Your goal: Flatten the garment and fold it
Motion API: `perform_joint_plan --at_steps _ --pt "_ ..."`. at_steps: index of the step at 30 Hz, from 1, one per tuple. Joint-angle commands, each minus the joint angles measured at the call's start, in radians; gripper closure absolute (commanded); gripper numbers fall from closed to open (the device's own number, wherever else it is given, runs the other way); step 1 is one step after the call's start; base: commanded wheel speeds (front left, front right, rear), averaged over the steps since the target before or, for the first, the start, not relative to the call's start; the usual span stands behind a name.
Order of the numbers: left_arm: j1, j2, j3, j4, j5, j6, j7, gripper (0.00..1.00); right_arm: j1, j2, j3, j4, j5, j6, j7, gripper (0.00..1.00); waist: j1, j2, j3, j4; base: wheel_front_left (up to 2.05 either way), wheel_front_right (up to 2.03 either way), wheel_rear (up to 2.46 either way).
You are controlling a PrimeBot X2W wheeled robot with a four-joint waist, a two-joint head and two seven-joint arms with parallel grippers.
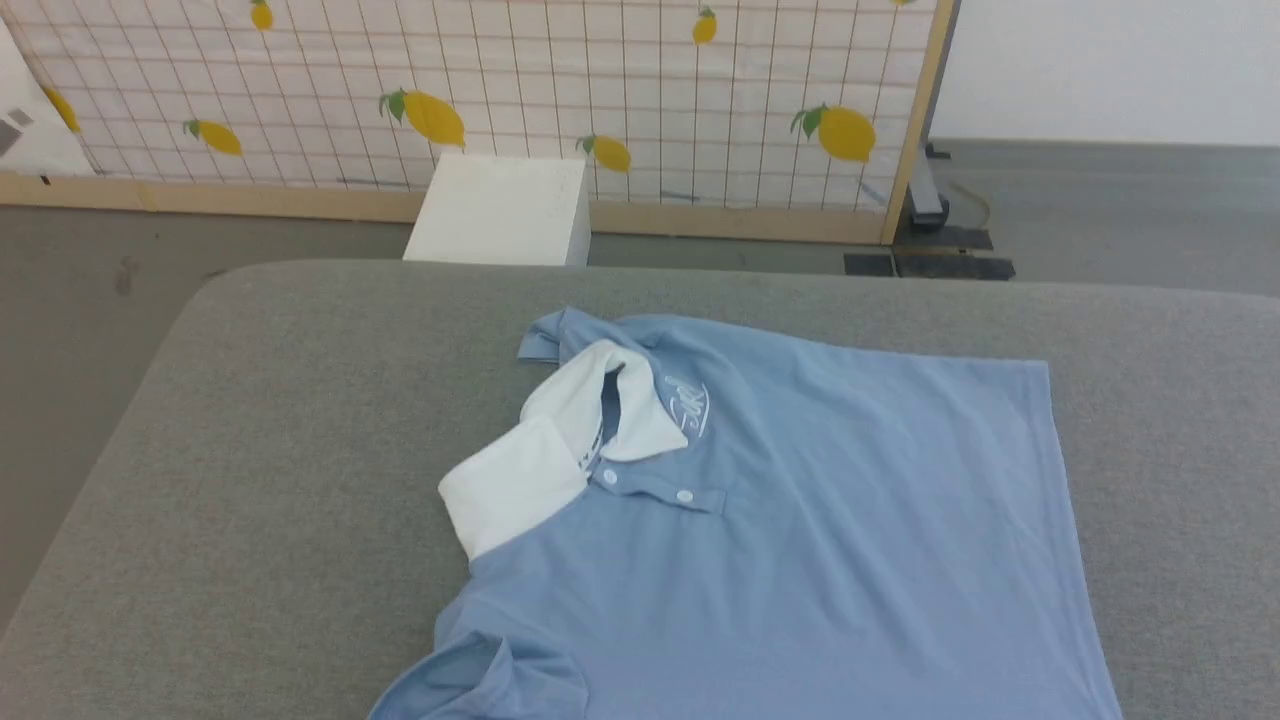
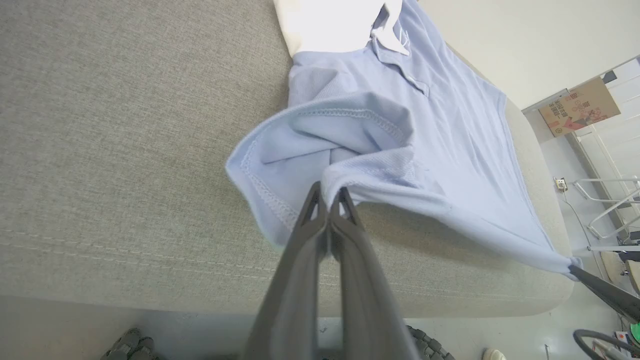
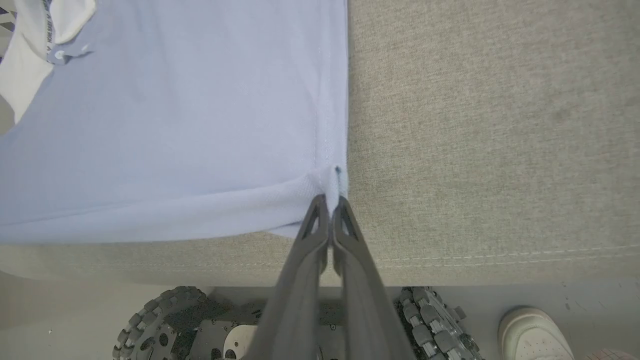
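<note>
The garment (image 1: 800,520), a light blue polo shirt with a white collar and white chest logo, lies spread on the grey cushioned surface (image 1: 280,480), collar to the left in the head view. In the left wrist view my left gripper (image 2: 330,194) is shut on the garment (image 2: 380,150) near its bunched sleeve, lifting that edge off the cushion. My right gripper (image 3: 329,200) is shut on the hem corner of the garment (image 3: 175,125) near the cushion's front edge. The right gripper's dark fingers (image 2: 600,287) also show at the far corner in the left wrist view.
A white box (image 1: 500,210) stands on the floor behind the cushion, before a lemon-print partition (image 1: 600,90). The robot's wheels (image 3: 165,320) and a person's white shoe (image 3: 535,335) are on the floor below the front edge. A cardboard box (image 2: 580,105) rests against the wall.
</note>
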Motion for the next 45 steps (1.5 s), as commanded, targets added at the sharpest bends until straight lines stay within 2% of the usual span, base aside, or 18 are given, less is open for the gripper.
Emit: perform_joint_plan --at_steps 1,8,12,17,22,31,45 --pt "0.028 0.015 0.011 -0.016 -0.010 0.012 0.000 1.00 0.020 0.005 -0.011 -0.015 0.003 -0.002 0.011 1.00 0.0001 -0.0001 -0.021 0.006 0.00 0.00 0.00" --pt "0.110 0.034 0.026 -0.101 -0.021 0.038 0.008 1.00 0.080 0.033 -0.037 -0.078 0.014 -0.002 0.057 1.00 0.0001 -0.0001 -0.028 0.007 0.00 0.00 0.00" --pt "0.109 0.045 0.031 -0.141 -0.006 0.038 0.002 1.00 0.079 0.040 -0.047 -0.111 0.017 -0.002 0.049 1.00 0.0001 -0.0001 -0.020 0.001 0.00 0.00 0.00" --pt "0.031 0.047 0.019 -0.148 0.020 0.017 -0.002 1.00 0.019 0.029 -0.026 -0.138 -0.009 -0.002 0.013 1.00 0.0001 -0.0001 0.017 -0.017 0.00 0.00 0.00" --pt "-0.104 0.062 0.001 -0.107 0.053 -0.016 0.019 1.00 -0.103 -0.023 0.008 -0.129 -0.027 -0.002 -0.030 1.00 0.0001 -0.0001 0.094 -0.038 0.00 0.00 0.00" --pt "-0.358 0.047 -0.027 0.057 0.092 -0.081 0.025 1.00 -0.307 -0.114 0.063 0.016 -0.039 -0.002 -0.119 1.00 0.0001 -0.0001 0.208 -0.053 0.00 0.00 0.00" --pt "-0.555 -0.035 -0.102 0.396 0.137 -0.167 -0.029 1.00 -0.443 -0.163 0.180 0.315 -0.027 -0.002 -0.172 1.00 0.0001 -0.0001 0.277 -0.036 0.00 0.00 0.00"
